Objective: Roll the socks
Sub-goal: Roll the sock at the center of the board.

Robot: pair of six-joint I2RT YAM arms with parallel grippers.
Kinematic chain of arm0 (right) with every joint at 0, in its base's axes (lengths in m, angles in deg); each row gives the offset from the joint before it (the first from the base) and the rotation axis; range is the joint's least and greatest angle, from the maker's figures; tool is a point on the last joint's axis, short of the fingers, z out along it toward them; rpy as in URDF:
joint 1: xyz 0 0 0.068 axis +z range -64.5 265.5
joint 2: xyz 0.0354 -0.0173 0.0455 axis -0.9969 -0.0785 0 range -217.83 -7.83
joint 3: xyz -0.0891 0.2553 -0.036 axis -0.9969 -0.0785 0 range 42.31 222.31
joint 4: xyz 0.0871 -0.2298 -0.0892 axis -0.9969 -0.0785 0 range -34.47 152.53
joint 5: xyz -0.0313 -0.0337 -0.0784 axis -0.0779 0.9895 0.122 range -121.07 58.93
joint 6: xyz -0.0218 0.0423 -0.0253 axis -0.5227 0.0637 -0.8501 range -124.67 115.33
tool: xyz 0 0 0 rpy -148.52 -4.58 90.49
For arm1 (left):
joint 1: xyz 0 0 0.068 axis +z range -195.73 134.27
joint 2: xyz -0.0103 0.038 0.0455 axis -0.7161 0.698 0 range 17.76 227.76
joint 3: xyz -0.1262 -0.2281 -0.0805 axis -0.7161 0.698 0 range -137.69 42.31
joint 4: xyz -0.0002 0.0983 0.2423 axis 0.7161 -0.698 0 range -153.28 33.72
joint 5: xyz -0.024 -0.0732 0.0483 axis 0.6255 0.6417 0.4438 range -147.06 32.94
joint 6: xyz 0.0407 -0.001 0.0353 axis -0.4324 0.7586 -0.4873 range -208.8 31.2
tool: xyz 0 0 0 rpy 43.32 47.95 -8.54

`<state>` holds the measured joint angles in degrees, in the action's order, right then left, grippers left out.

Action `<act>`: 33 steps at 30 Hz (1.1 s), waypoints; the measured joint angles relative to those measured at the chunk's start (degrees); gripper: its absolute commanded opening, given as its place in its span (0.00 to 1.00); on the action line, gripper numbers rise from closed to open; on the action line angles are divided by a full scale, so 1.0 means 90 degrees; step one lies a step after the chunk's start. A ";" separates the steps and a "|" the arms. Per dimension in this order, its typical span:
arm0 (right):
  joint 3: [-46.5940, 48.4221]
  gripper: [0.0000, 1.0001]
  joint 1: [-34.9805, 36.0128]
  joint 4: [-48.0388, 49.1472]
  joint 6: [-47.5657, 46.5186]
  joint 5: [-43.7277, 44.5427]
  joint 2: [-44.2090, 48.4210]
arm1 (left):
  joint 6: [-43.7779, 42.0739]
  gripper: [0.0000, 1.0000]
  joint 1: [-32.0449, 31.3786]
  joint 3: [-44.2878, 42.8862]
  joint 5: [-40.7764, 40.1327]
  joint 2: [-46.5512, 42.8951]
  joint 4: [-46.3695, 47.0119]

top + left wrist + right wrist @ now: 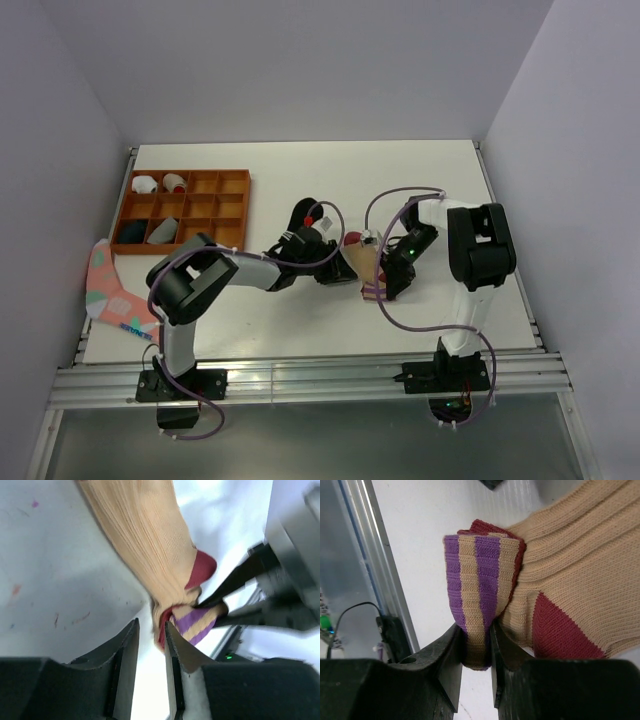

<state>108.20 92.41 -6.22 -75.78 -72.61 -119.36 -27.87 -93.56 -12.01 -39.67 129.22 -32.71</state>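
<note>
The tan sock [362, 262] with maroon heel lies on the white table between the two arms. It also shows in the left wrist view [145, 535] and the right wrist view [580, 545]. My right gripper [380, 285] [476, 627] is shut on its folded purple-striped cuff [477, 575]. My left gripper [335, 268] [150, 625] has its jaws narrowly apart with only table between them, and the cuff [197, 622] lies just past its right fingertip. A black shape [303, 215] sits behind the left wrist; I cannot tell if it is the black sock.
A wooden compartment tray [190, 172] at the back left holds small white, grey and dark rolled bundles. A pink sock with teal spots [110, 290] hangs over the table's left edge. An aluminium rail [300, 375] runs along the front edge.
</note>
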 measured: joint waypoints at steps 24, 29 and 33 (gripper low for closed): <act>0.0804 0.13 -0.0328 -0.0896 0.0848 -0.0058 -0.1088 | -0.4367 0.62 -0.0476 -0.0289 0.0597 -0.0216 0.1168; 0.0908 0.12 -0.0369 -0.0996 0.0925 -0.0066 -0.1224 | -0.4801 0.62 -0.0476 -0.0709 0.1100 0.0209 0.0925; 0.0991 0.12 -0.0413 -0.1103 0.0969 -0.0107 -0.1345 | -0.4884 0.62 -0.0476 -0.0719 0.1338 0.0515 0.0891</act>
<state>117.12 88.70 -16.15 -67.06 -73.57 -131.47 -71.83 -97.85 -18.48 -27.63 133.85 -24.68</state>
